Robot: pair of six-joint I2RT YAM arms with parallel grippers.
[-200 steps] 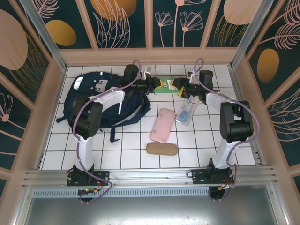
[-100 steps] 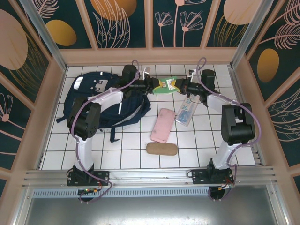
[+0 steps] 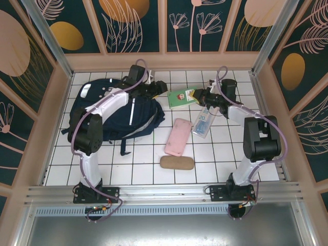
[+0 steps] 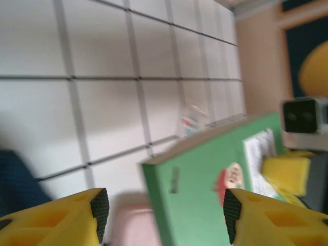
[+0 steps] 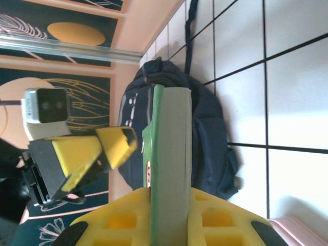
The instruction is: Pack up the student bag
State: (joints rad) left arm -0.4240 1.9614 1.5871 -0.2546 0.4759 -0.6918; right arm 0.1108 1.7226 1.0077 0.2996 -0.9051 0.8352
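Toward the back of the tiled table (image 3: 143, 174), your right gripper (image 3: 195, 95) clamps one end of a green book (image 3: 179, 99), which sits edge-on between its yellow pads. Your left gripper (image 3: 162, 87) hangs just beside the book's other end, jaws apart and empty. The student bag (image 3: 110, 115) lies left of the book, under your left arm. Its opening is hard to make out, so spread the fabric with the free claw first. Then slide the book in spine-level.

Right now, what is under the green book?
White table tiles show around the green book, which the right gripper holds. The patch straight beneath it is bare white tile too.
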